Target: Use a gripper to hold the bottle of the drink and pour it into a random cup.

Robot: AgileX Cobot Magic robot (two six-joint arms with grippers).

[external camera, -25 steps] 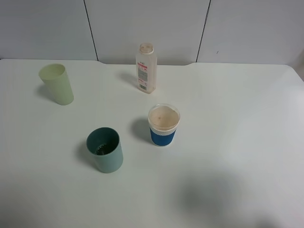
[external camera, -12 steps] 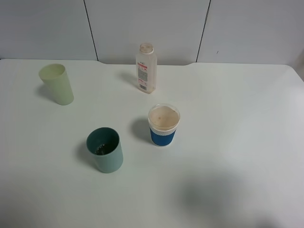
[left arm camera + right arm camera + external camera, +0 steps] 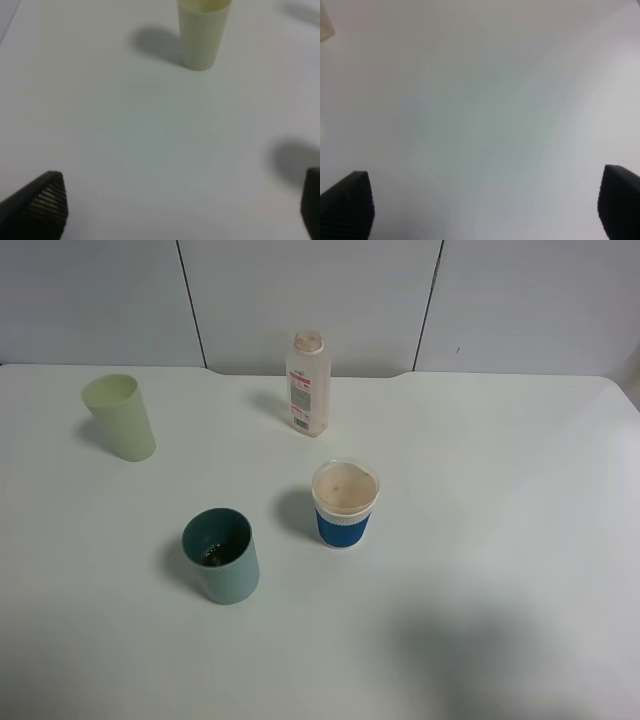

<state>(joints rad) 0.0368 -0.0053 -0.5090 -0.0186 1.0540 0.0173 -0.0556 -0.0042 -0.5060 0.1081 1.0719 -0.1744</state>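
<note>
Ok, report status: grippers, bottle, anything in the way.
Left gripper open, empty. Right gripper open, empty. Bottle upright at table's far side, untouched. White cup with blue band stands in front of it; teal cup clear.

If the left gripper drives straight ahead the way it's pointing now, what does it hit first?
Probably the pale yellow-green tumbler. It stands ahead of the open left gripper, slightly to one side of centre, with bare table between; depth is hard to judge.

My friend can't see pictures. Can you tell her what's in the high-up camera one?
A small drink bottle stands at the back of a white table, with three cups in front: a pale yellow-green one at far left, a teal one nearest, and a white cup with a blue band in the middle. No robot arm shows.
</note>
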